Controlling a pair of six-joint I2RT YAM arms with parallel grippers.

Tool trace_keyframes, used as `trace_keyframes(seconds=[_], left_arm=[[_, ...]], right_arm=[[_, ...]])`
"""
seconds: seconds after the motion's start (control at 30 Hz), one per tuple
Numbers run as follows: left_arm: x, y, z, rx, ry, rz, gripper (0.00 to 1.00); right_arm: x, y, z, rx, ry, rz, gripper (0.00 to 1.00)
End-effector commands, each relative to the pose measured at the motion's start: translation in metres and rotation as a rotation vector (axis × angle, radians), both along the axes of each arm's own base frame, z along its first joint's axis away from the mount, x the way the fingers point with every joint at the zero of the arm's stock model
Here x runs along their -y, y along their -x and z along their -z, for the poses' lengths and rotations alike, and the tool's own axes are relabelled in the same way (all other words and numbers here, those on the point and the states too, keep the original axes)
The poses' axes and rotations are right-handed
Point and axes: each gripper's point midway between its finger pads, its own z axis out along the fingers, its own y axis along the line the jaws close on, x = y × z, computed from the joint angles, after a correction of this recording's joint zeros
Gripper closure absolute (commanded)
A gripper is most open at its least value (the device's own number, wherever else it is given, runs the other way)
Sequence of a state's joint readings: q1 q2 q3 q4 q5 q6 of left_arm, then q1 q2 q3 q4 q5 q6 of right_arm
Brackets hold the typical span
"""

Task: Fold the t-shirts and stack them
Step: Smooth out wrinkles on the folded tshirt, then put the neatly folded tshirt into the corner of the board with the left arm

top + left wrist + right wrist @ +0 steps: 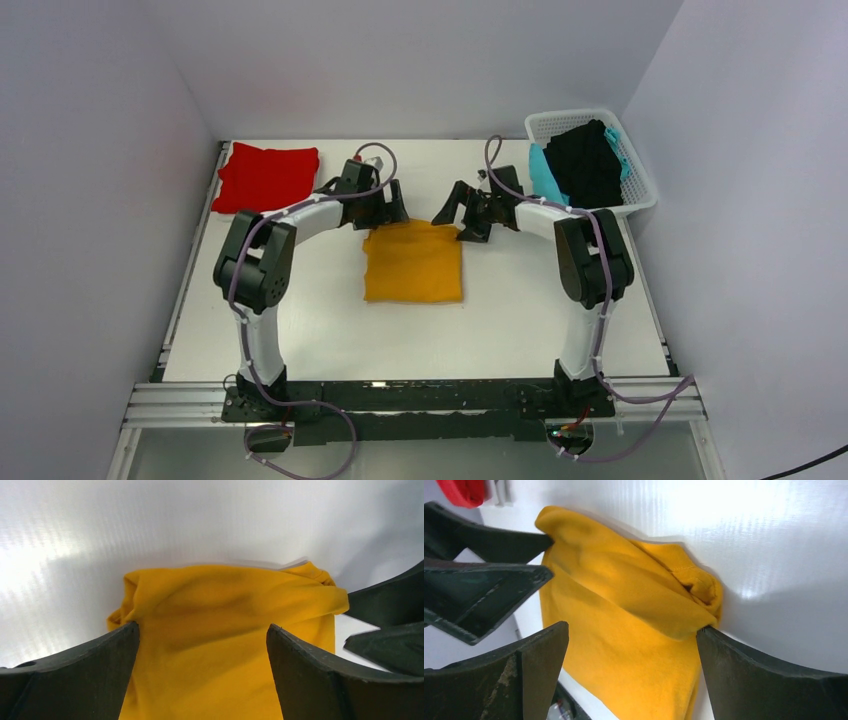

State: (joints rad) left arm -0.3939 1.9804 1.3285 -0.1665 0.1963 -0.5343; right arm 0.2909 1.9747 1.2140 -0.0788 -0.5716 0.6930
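The folded orange t-shirt (413, 262) lies at the centre of the desk (330, 330). The left fingers (85, 670) stand wide apart at its 11 o'clock corner. The right fingers (764, 685) are equally spread at its 1 o'clock corner, clamping nothing. A folded red t-shirt (265, 176) sits at 10 o'clock, and a basket (572, 116) of shirts at 2 o'clock.

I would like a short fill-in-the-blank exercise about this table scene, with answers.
The folded cloth t-shirt in the middle of the white table is ____ in colour.
The folded red t-shirt lies at the table's far ____ corner.
The black and turquoise garments lie in a white plastic ____.
The left gripper and the right gripper are both ____.
Missing words: yellow, left, basket, open.
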Motion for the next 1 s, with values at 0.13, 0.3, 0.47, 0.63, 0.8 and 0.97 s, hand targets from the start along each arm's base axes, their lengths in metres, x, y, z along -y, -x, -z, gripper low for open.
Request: trace_keyframes(seconds=[0.13, 0.3, 0.47, 0.63, 0.8, 0.97], left_arm=[[-0.036, 0.004, -0.101, 0.226, -0.062, -0.06, 0.01], [-0.054, 0.043, -0.088, 0.222, -0.05, -0.097, 0.01], [-0.048, 0.072, -0.053, 0.14, 0.005, -0.053, 0.01], [-0.047, 0.081, -0.019, 0.05, -0.011, -0.044, 0.01], [-0.046, 0.083, 0.011, -0.023, -0.054, -0.05, 0.09], [-0.025, 0.09, 0.04, -0.085, -0.075, -0.037, 0.22]], right_arm=[[0.057, -0.008, -0.098, 0.351, 0.183, 0.181, 0.0], [0.116, 0.021, -0.141, 0.506, 0.288, 0.431, 0.0], [0.144, 0.051, -0.141, 0.515, 0.292, 0.531, 0.0], [0.149, 0.074, -0.136, 0.514, 0.321, 0.492, 0.0], [0.153, 0.084, -0.132, 0.512, 0.347, 0.478, 0.0], [0.159, 0.085, -0.13, 0.512, 0.382, 0.485, 0.0]])
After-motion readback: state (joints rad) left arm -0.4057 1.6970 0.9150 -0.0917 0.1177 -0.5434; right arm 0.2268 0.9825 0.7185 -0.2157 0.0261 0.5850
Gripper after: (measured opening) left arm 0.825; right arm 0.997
